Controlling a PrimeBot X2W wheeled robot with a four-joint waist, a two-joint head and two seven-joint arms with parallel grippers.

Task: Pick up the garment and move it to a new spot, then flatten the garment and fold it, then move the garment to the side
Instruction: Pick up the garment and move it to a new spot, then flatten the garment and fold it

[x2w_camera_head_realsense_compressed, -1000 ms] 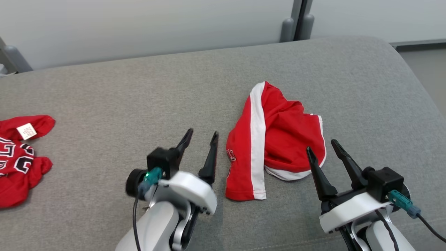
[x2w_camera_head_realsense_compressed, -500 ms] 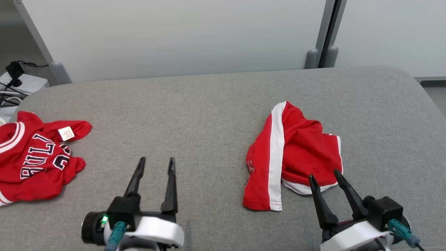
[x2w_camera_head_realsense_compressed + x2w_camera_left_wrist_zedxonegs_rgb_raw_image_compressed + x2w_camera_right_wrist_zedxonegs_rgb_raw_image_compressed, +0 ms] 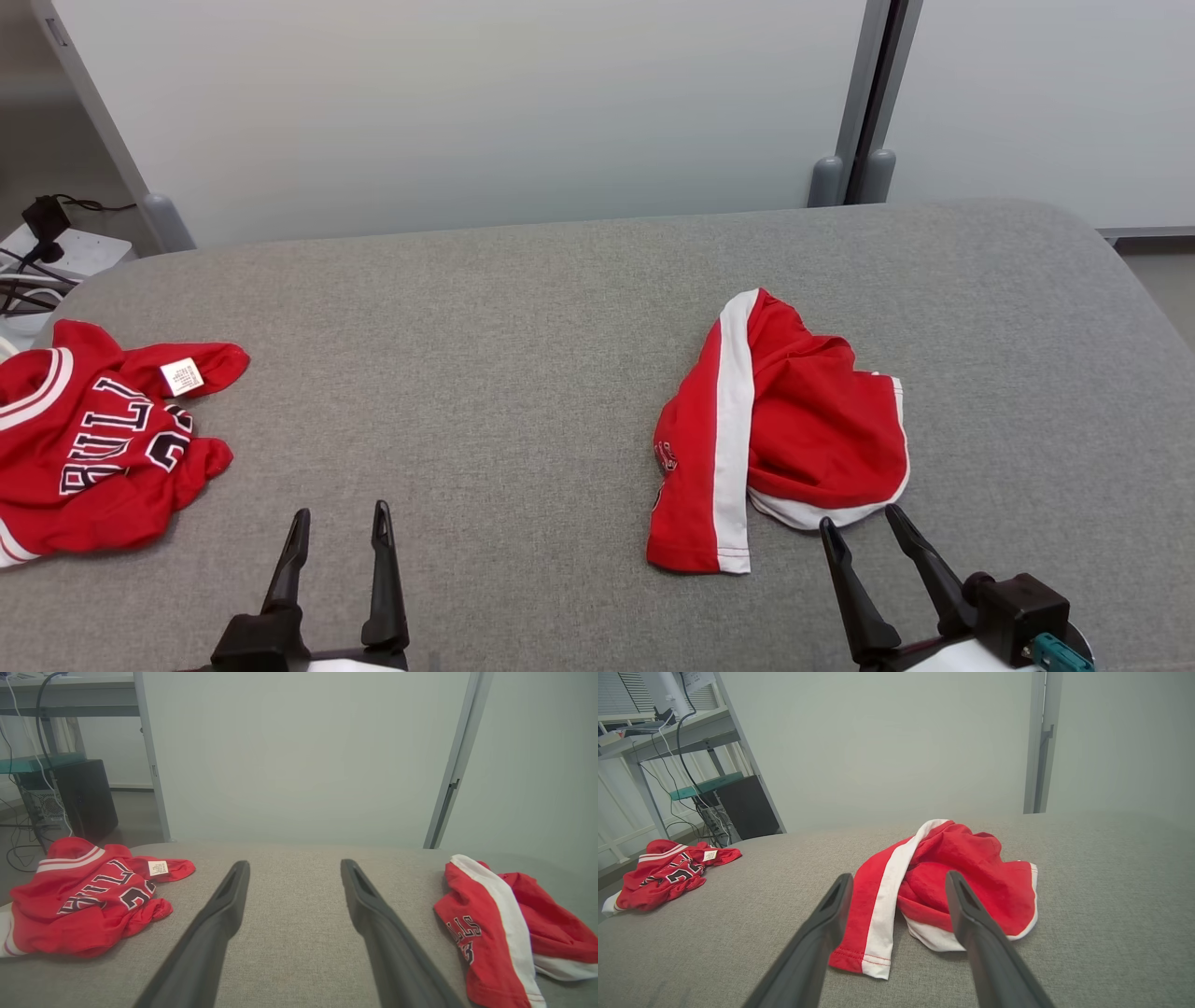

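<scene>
The red shorts (image 3: pixel 775 439) lie right of centre on the grey fabric-topped counter (image 3: pixel 523 355), and I take them for the garment in hand, since the right gripper (image 3: pixel 859 517) sits just near of them. They look like thin, light knit: limp, with no stiffness, so they should sag and swing once lifted, and nothing about them is fragile. The heap is doubled over on itself. The right half is bunched into a soft mound, while the left half lies flatter.

The best holds seem to be the stitched hem at the near end and the peak at the far end. The cloth there is doubled and less likely to slip out of a thin pinch.

The long axis follows the white stripe (image 3: pixel 731 439), running near to far and leaning slightly right at the far end. A leg opening points near. I cannot make out the waistband.

The right fingers are spread and hold nothing. The left gripper (image 3: pixel 341 510), well apart at the near left, is also spread and bare. A red jersey (image 3: pixel 93 448) lies crumpled at the far-left edge.
</scene>
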